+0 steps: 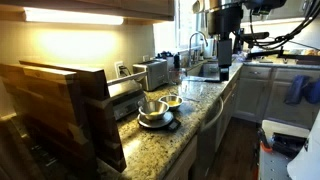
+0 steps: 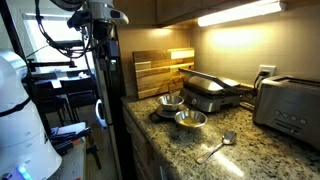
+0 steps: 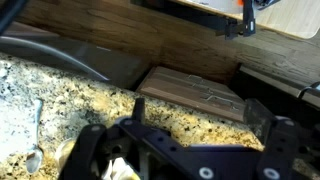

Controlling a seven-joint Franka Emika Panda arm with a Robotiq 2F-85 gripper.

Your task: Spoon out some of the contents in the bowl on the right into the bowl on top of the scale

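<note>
Contents [image 1: 173, 101] too small to make out in their bowl [image 2: 190, 120]; end effector [image 3: 185, 145] spread wide, empty.

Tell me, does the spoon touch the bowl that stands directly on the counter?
Apart. In an exterior view, bare counter shows between the spoon and the bowl.

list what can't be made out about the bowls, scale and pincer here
- contents: too small and dim in both exterior views; only a yellowish tint shows
- scale: mostly covered by the steel bowl; display unreadable
- pincer: dark and blurred in wrist view, too small in both exterior views
</note>
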